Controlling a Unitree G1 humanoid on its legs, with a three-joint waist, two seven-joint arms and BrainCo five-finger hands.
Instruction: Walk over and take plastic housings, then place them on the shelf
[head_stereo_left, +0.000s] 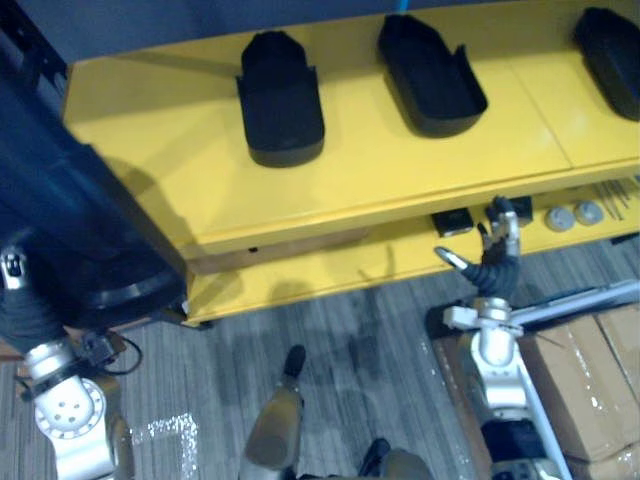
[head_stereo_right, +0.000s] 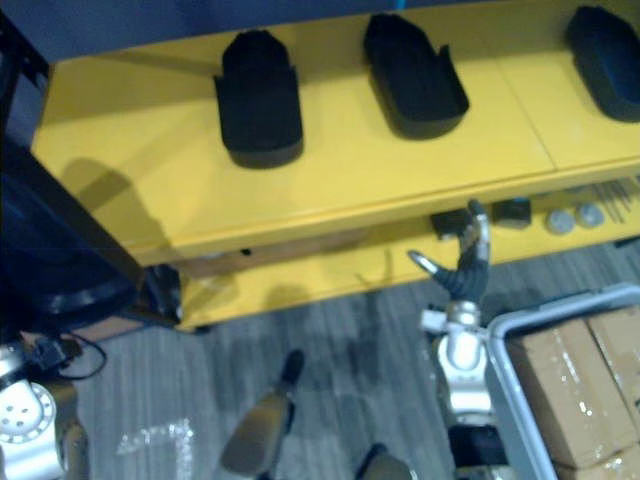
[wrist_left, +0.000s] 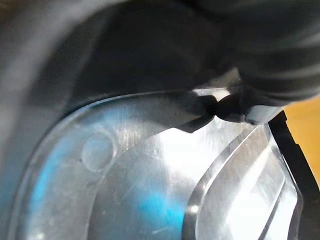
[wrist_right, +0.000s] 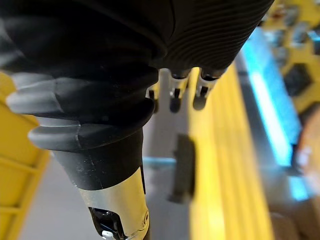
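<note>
Three black plastic housings (head_stereo_left: 282, 100) (head_stereo_left: 430, 75) (head_stereo_left: 610, 55) lie in a row on the top of the yellow shelf (head_stereo_left: 400, 175). A fourth, large black housing (head_stereo_left: 70, 220) hangs at the far left, over the shelf's left end, carried on my left hand (head_stereo_left: 25, 315). Its glossy inside (wrist_left: 150, 190) shows right up against the dark cover of that hand (wrist_left: 270, 45). My right hand (head_stereo_left: 497, 255) is open, its fingers straight and pointing at the lower shelf board (head_stereo_left: 330, 265), holding nothing.
On the lower board lie two small black blocks (head_stereo_left: 452, 222) (head_stereo_left: 515, 210) and two silver round parts (head_stereo_left: 560, 218) (head_stereo_left: 588, 212). Cardboard boxes (head_stereo_left: 590, 370) sit in a grey-rimmed bin (head_stereo_right: 505, 380) at the lower right. A corner mark of shiny clear tape lies on the grey floor.
</note>
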